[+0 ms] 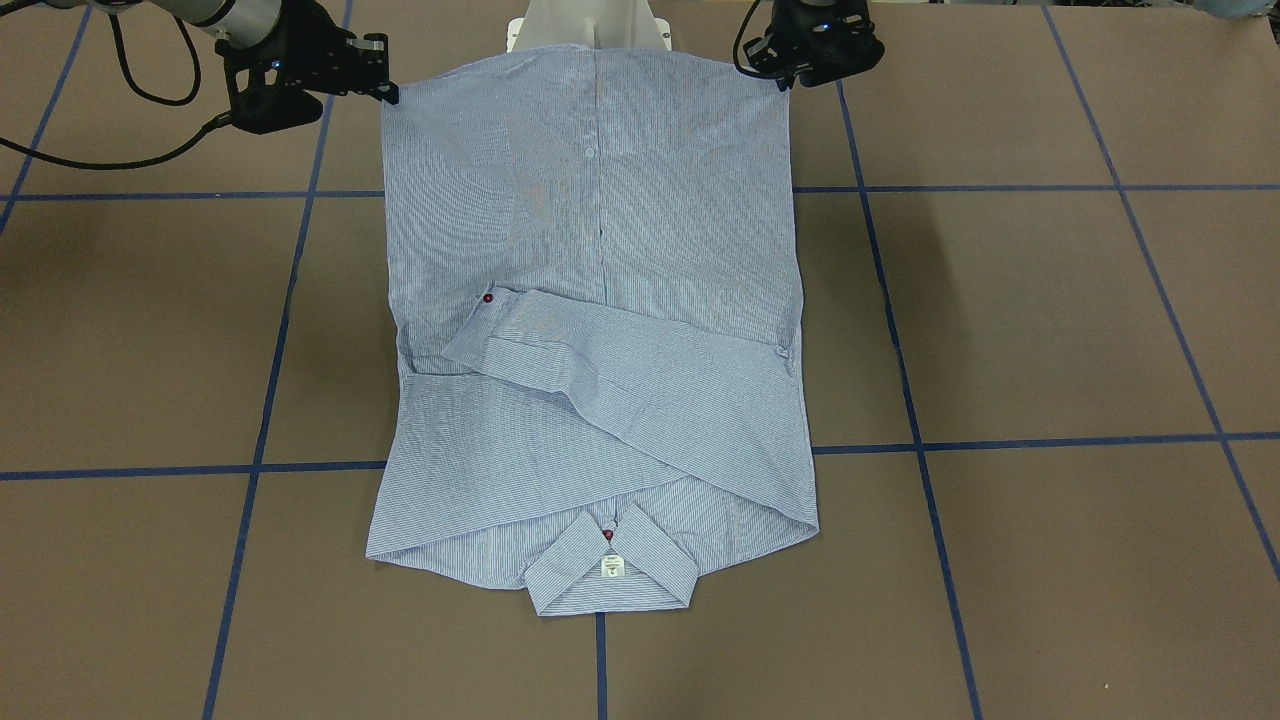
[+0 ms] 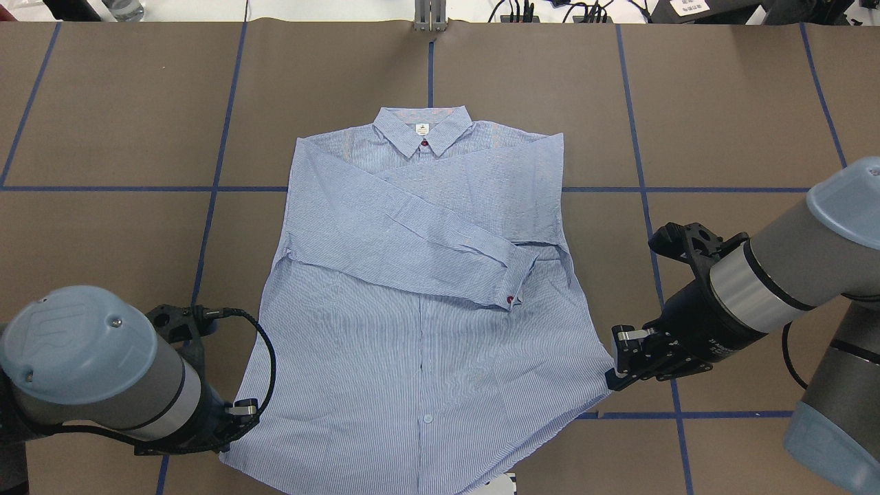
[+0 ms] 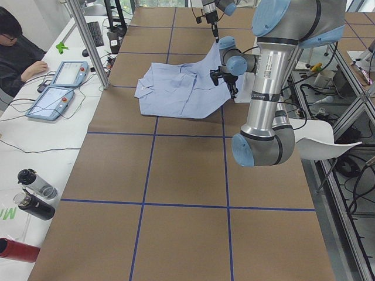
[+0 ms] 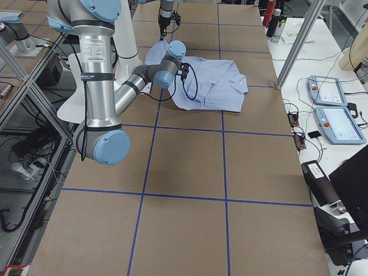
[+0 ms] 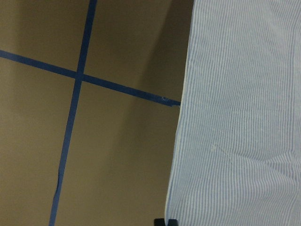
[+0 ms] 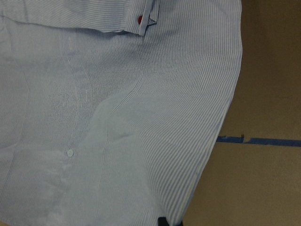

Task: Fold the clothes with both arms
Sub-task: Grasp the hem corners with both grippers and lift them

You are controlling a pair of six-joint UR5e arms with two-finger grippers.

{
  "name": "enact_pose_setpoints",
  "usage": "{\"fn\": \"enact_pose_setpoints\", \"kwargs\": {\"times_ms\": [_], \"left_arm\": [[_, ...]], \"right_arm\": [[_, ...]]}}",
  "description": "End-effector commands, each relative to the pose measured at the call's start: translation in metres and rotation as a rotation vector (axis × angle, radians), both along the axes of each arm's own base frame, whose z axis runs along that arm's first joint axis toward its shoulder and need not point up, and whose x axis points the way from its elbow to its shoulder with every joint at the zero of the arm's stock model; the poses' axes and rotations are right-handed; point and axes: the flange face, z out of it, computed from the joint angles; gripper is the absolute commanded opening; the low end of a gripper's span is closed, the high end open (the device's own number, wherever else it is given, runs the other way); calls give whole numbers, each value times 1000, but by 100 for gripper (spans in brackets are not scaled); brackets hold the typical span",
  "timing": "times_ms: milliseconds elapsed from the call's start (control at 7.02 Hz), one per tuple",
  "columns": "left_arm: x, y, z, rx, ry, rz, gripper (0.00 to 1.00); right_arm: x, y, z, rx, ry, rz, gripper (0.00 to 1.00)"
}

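Observation:
The light blue striped shirt [image 1: 600,350] lies front up on the brown table, collar [image 1: 610,575] away from the robot, sleeves folded across the chest, one cuff with a red button [image 2: 509,299] on top. My left gripper [image 2: 230,430] is shut on the hem corner on my left side; it also shows in the front-facing view [image 1: 783,82]. My right gripper [image 2: 610,380] is shut on the opposite hem corner, seen in the front-facing view too [image 1: 388,95]. The side views show the hem [image 3: 214,50] raised off the table. Both wrist views show shirt fabric [image 5: 244,117] [image 6: 117,117] running into the fingertips.
Blue tape lines [image 2: 639,185] grid the table. The white pedestal base [image 1: 590,30] stands just behind the hem. A side bench holds control tablets [image 3: 58,88] and bottles [image 3: 35,193], with a seated person [image 3: 14,52] beside it.

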Motion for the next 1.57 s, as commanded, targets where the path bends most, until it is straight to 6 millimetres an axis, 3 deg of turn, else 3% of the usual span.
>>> {"fn": "enact_pose_setpoints", "kwargs": {"times_ms": [0, 854, 1139, 1424], "left_arm": [[-1, -20, 6, 25, -8, -8, 0], [-3, -23, 14, 5, -25, -18, 0], [-10, -20, 30, -8, -58, -18, 0], [-11, -20, 31, -10, -60, -18, 0]], "right_arm": [[1, -14, 11, -13, 22, 28, 0], [5, -21, 17, -22, 33, 45, 0], [5, -21, 19, -24, 35, 45, 0], [6, -21, 20, -25, 38, 46, 0]]}}
